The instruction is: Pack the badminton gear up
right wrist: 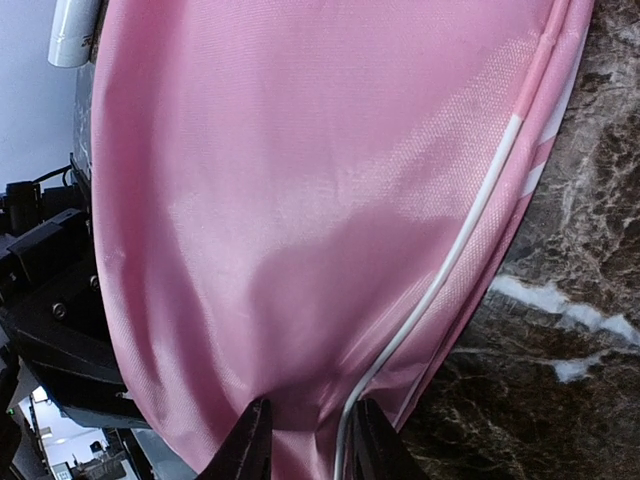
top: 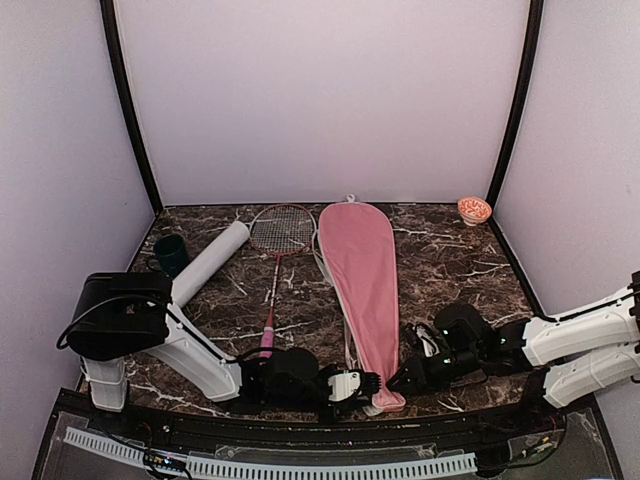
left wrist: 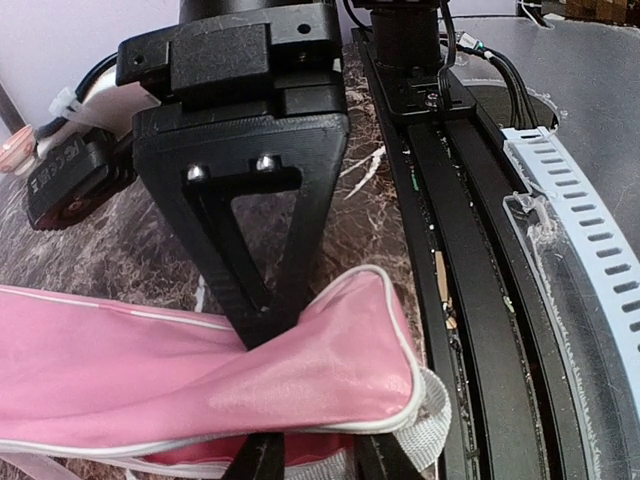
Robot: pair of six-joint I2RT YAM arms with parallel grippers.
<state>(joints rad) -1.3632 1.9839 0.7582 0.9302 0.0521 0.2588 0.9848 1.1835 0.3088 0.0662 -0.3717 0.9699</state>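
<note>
Large pink racket-shaped fabric cover (top: 358, 270) lies flat on the dark marble table (top: 450, 270). Its long axis runs near to far. The broad rounded head points at the back wall and the narrow handle end at the near edge.

That narrow end sits between the two grippers, which face each other: left gripper (top: 368, 384) on its left, right gripper (top: 398, 379) on its right.

Right wrist view: the fingers (right wrist: 250, 445) stand slightly apart, with puckered pink fabric and the white piping between them. We cannot tell whether they are pinching it.

Left wrist view: the cover's end and its white webbing lie across the fingers (left wrist: 262, 462). We cannot tell if there is a grip here either.

What the cover holds, we cannot see.

Left of the cover, parallel to it, lies a pink-handled racket (top: 282, 232), head to the far side. Left again, a long pale grey tube (top: 210, 262) lies on a diagonal, its lower end hidden by the left arm. Just beside it stands a small dark green cup (top: 171, 253), its inside too dark to read. A small orange-patterned bowl (top: 474, 209) sits in the far right corner.
</note>
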